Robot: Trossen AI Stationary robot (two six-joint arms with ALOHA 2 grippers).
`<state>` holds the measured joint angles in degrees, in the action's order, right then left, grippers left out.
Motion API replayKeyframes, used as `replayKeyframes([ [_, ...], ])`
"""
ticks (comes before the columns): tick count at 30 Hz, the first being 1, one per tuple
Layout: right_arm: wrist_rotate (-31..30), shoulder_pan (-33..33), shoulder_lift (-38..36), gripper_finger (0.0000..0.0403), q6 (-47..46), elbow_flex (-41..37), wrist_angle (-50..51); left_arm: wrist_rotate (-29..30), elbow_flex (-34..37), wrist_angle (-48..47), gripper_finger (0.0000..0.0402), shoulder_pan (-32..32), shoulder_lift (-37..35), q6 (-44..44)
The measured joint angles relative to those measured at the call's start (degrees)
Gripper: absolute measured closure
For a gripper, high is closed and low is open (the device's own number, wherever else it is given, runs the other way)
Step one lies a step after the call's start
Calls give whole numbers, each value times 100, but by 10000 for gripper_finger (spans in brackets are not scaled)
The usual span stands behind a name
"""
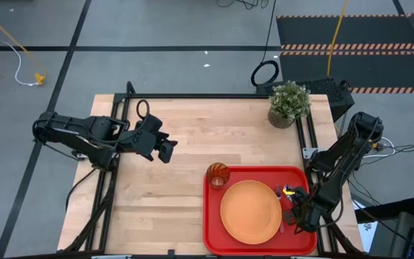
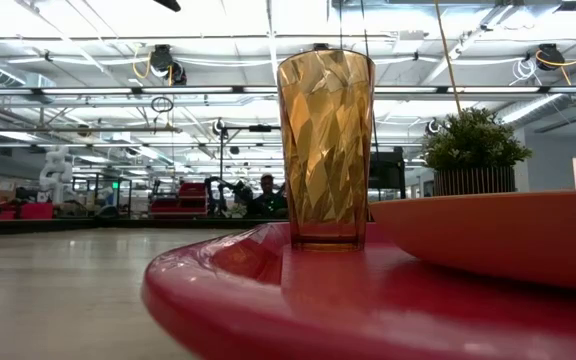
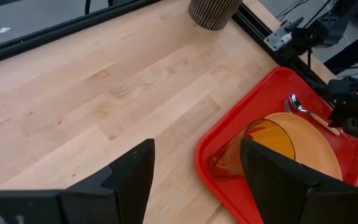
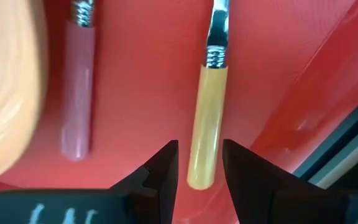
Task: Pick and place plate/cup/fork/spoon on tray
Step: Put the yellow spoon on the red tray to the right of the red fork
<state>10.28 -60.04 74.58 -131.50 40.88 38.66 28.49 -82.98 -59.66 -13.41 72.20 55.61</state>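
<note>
Right gripper (image 4: 197,165) low over tray (image 4: 278,74), jaws parted astride spoon (image 4: 205,118) handle — not clamped; left gripper (image 3: 194,177) open, empty, above table (image 3: 104,93).

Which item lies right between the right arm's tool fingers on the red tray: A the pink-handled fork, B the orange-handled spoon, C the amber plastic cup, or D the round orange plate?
B: in the right wrist view the orange-handled metal spoon lies with its handle end between the open right tool, on the red plastic tray.
</note>
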Motion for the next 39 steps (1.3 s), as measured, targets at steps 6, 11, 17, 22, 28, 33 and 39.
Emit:
replayKeyframes([
  [6,75,-80,243,287,84,0,-95,1,0,0,165,0,0,-15],
  [11,85,-80,307,287,104,0,-141,2,0,0,165,0,0,-15],
  [17,50,-82,309,287,103,-1,-201,4,0,0,165,0,0,-46],
  [22,44,-82,311,287,101,-2,-224,4,0,0,165,0,0,-46],
  [28,9,-76,311,287,16,4,-54,7,0,-2,165,0,0,-44],
  [33,51,47,305,287,174,-2,-146,7,0,0,165,0,0,-44],
  [39,74,135,307,287,352,40,-36,7,0,0,165,0,0,-46],
])
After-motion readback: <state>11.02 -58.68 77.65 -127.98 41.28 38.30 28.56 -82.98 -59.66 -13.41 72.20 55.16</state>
